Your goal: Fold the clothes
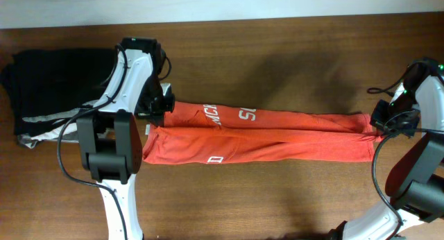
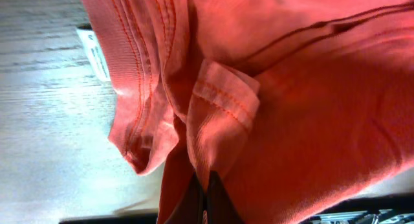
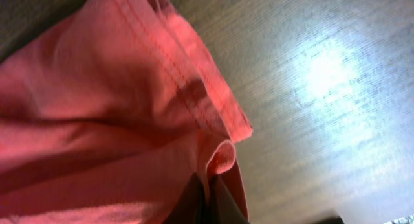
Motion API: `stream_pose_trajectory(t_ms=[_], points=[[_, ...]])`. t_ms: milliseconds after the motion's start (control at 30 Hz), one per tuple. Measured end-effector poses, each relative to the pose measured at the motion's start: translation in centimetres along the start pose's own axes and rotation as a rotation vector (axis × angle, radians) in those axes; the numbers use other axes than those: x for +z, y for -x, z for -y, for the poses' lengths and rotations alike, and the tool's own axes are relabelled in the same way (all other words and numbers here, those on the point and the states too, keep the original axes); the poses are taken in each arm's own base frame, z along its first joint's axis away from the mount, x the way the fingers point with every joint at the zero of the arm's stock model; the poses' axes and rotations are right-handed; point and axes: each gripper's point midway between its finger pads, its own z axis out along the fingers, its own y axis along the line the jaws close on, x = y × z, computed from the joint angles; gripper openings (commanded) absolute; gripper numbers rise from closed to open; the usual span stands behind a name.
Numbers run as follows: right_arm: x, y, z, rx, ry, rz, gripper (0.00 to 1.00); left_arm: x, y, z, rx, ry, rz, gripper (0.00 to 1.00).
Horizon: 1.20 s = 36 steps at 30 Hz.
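Orange-red T-shirt lies partly on the wooden table as a long band, just beside the black garment stack. Left gripper is clamped on the end nearest the stack. Right gripper is clamped on the farthest end, apparently at the hem.

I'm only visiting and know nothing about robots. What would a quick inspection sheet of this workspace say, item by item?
Surface: brown wood-grain table.
Job's things: orange-red T-shirt folded into a long band, held partly off the table between the two arms, with white lettering showing.
Clutter: pile of black and white garments beside the left arm.
Grippers: left gripper shut on the T-shirt at its collar end; right gripper shut on it at the hem end.
Cables: black cables loop off both arms, clear of the shirt.
Surroundings: pale strip beyond the table's far edge; nothing else seen.
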Motion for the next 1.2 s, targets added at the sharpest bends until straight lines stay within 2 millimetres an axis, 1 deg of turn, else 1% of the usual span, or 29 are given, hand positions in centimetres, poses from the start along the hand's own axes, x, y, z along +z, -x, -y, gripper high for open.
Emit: stream_pose_trajectory(t_ms=[100, 200, 233, 267, 300, 333, 367, 400, 433, 600, 667, 733, 800, 833, 900, 933, 967, 1000, 1067, 1100, 1133, 1200], points=[[0.6, 0.3, 0.0, 0.002, 0.001, 0.013, 0.04, 1.1, -0.2, -0.2, -0.003, 0.007, -0.020, 0.01], [1.0, 0.1, 0.0, 0.001, 0.000, 0.009, 0.04, 2.2, -0.8, -0.5, -0.006, 0.017, -0.056, 0.01], [1.1, 0.1, 0.0, 0.001, 0.000, 0.009, 0.04, 2.6, -1.1, -0.7, -0.007, 0.025, -0.069, 0.02], [1.1, 0.2, 0.0, 0.000, 0.000, 0.011, 0.04, 2.8, -1.3, -0.8, -0.008, 0.029, -0.079, 0.09], [1.1, 0.2, 0.0, 0.001, 0.001, 0.012, 0.09, 3.0, -1.4, -0.8, -0.007, 0.033, -0.088, 0.18], [1.1, 0.2, 0.0, 0.005, 0.000, 0.012, 0.25, 3.2, -1.6, -0.9, -0.008, 0.037, -0.097, 0.27], [1.1, 0.2, 0.0, 0.009, -0.002, 0.012, 0.39, 3.2, -1.8, -1.0, -0.010, 0.042, -0.103, 0.34], [1.1, 0.2, 0.1, 0.007, -0.005, 0.013, 0.46, 3.3, -1.9, -1.1, -0.011, 0.043, -0.107, 0.38], [1.1, 0.2, 0.1, 0.007, -0.007, 0.013, 0.47, 3.3, -1.9, -1.1, -0.012, 0.047, -0.108, 0.39], [0.8, 0.0, 0.2, 0.005, -0.010, 0.003, 0.48, 2.9, -2.4, -1.3, -0.020, 0.054, -0.126, 0.39], [-0.2, 0.1, 0.1, 0.004, -0.007, -0.003, 0.49, 2.0, -2.1, -1.4, -0.023, 0.050, -0.108, 0.39], [-2.2, 0.8, -0.3, 0.005, 0.017, 0.018, 0.49, 0.5, -1.1, -1.4, -0.026, 0.038, -0.053, 0.39], [-5.0, 1.3, -1.1, -0.002, 0.063, 0.048, 0.49, -1.1, -0.2, -1.1, -0.026, 0.017, 0.013, 0.38], [-6.3, 1.4, -1.6, -0.011, 0.089, 0.058, 0.47, -2.0, 0.1, -0.8, -0.025, 0.002, 0.044, 0.33], [-8.5, 1.0, -2.7, -0.049, 0.141, 0.071, 0.41, -3.7, 0.5, -0.2, -0.026, -0.031, 0.104, 0.09], [-9.3, 0.7, -3.6, -0.078, 0.168, 0.070, 0.34, -4.4, 0.6, 0.2, -0.022, -0.047, 0.131, 0.01], [-9.7, 0.2, -4.4, -0.108, 0.190, 0.064, 0.22, -5.0, 0.7, 0.6, -0.015, -0.060, 0.155, 0.00], [-9.9, -0.3, -5.4, -0.142, 0.208, 0.053, 0.15, -5.5, 0.7, 0.9, -0.005, -0.068, 0.172, 0.00], [-9.9, -1.1, -7.6, -0.211, 0.236, 0.039, 0.05, -5.8, 0.9, 1.7, 0.011, -0.078, 0.196, 0.00], [-9.8, -1.7, -9.2, -0.257, 0.252, 0.032, 0.04, -5.8, 1.3, 2.1, 0.022, -0.084, 0.213, 0.01], [-9.7, -2.0, -10.2, -0.294, 0.256, 0.032, 0.04, -5.8, 1.7, 2.6, 0.032, -0.088, 0.230, 0.01], [-9.2, -3.0, -13.3, -0.383, 0.272, 0.030, 0.04, -5.4, 2.5, 3.3, 0.051, -0.094, 0.256, 0.01]])
